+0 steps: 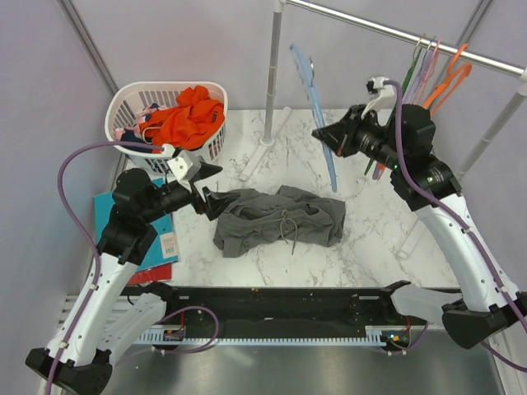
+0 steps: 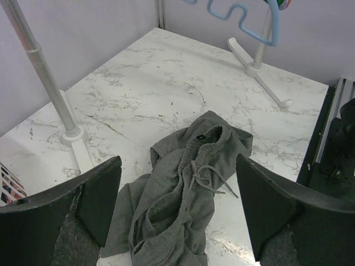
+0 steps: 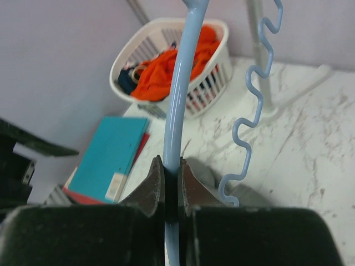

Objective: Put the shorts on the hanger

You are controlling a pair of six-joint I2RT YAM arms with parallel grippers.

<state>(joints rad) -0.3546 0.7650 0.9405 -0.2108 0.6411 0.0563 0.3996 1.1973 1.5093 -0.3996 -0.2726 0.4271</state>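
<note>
The dark grey shorts (image 1: pixel 278 218) lie crumpled on the marble table, drawstring facing up; in the left wrist view the shorts (image 2: pixel 183 205) lie just beyond and below my fingers. My left gripper (image 1: pixel 209 186) is open at their left end, its jaws wide apart (image 2: pixel 177 160) and holding nothing. My right gripper (image 1: pixel 328 134) is shut on the light-blue hanger (image 1: pixel 318 107), which it holds upright in the air behind the shorts. In the right wrist view the fingers (image 3: pixel 172 169) pinch the hanger's smooth arm (image 3: pixel 181 105), with the wavy bar (image 3: pixel 252 111) to the right.
A white basket (image 1: pixel 123 105) with an orange garment (image 1: pixel 191 115) stands at the back left. A clothes rack's pole (image 1: pixel 274 66) and rail (image 1: pixel 412 36) rise behind, with green, lavender and orange hangers (image 1: pixel 432 70) on the rail. Teal and red books (image 1: pixel 104 212) lie at the left.
</note>
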